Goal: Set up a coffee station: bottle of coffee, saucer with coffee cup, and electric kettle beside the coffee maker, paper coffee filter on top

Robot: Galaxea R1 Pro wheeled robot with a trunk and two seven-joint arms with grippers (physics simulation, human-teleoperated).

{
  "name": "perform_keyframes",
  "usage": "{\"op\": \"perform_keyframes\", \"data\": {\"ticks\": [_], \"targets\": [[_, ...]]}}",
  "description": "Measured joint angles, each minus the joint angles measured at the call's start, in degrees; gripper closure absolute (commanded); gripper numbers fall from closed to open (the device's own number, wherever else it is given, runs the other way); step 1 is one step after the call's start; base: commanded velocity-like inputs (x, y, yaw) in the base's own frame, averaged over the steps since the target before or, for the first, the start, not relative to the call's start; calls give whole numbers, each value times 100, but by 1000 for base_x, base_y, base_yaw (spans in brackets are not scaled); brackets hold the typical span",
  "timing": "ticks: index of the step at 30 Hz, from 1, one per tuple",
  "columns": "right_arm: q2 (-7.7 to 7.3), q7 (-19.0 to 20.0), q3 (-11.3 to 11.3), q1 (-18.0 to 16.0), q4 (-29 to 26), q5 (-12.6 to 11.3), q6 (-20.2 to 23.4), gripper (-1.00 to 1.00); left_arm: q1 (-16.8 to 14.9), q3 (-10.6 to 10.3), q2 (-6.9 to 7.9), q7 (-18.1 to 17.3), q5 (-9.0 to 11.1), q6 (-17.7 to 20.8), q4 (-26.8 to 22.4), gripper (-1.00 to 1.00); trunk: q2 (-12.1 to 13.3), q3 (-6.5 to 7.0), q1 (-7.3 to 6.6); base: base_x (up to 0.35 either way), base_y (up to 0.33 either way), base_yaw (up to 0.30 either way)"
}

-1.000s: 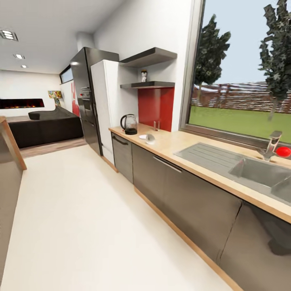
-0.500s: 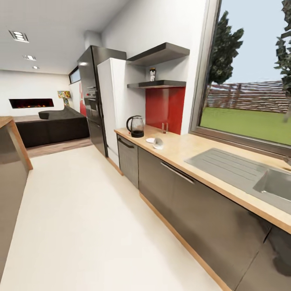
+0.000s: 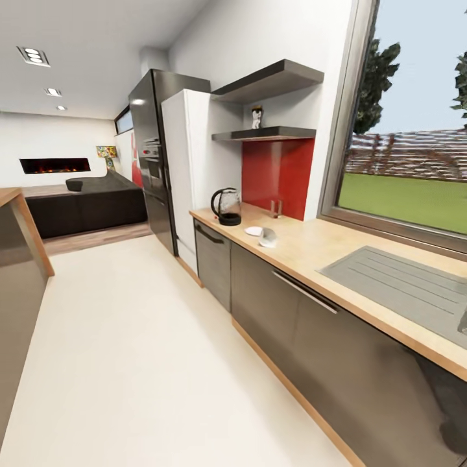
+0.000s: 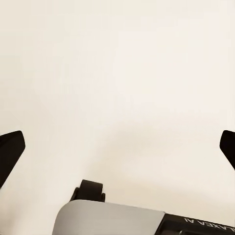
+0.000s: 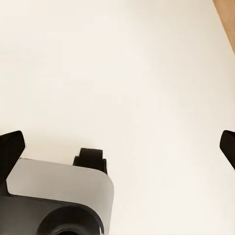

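My head camera looks from mid-room along the countertop toward the far kettle. Both my wrist cameras face straight down at the pale floor, sharing it with the head view.

a pale floor runs past grey cabinet fronts toward a black oven tower. beside the tower stands a white fridge; beyond it, a dark sofa and wall fireplace. right of the fridge, a large window shows lawn.
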Motion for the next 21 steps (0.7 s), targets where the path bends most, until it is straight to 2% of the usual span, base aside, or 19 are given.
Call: {"op": "perform_keyframes", "data": {"ticks": [17,21], "targets": [[2,-5,2,0,-3,-1,-7,-100,0,3,0,0,2,-2,0,-100,0,0,0,269,211,0],[6,-9,2,0,-3,-2,-10,-100,0,4,0,0,5,-2,0,-100,0,0,0,257,203,81]]}}
